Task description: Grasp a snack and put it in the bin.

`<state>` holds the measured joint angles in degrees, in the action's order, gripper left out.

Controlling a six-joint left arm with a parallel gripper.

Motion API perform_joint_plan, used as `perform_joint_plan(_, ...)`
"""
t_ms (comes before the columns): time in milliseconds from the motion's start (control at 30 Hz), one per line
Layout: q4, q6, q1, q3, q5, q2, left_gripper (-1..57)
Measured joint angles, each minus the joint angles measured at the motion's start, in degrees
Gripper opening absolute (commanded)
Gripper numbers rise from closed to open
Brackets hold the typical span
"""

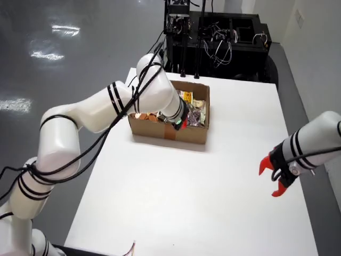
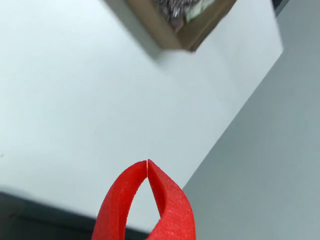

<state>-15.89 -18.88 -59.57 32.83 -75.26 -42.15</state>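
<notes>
Red pincer point(image 2: 147, 162) tips touching — empty, cardboard box point(image 1: 169, 128) beyond, shiny crinkled snack packets point(image 1: 195, 114) inside

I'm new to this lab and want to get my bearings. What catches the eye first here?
In the overhead view, a big white arm bends across the table from the left, its pincer held above a cardboard box of snack packets and mostly hidden. At the right, a second arm's bright red pincer hangs over bare tabletop.
</notes>
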Motion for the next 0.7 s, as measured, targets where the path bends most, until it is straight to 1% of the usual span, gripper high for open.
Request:
perform_joint_plan(133, 3.9, 4.3, -2.2, 1.8, 0.1, 0.9, -0.1)
perform_joint_plan(200, 5.3, 6.4, -3.3, 2.7, 0.1, 1.4, -0.2)
perform_joint_plan(400, 7.7, 11.2, -5.8, 4.2, 0.2, 2.2, -0.4)
perform_joint_plan(567, 9.8, 12.8, -6.3, 4.7, 0.2, 2.4, -0.4)
perform_joint_plan(700, 10.8, 13.3, -6.4, 4.8, 0.2, 2.5, -0.4)
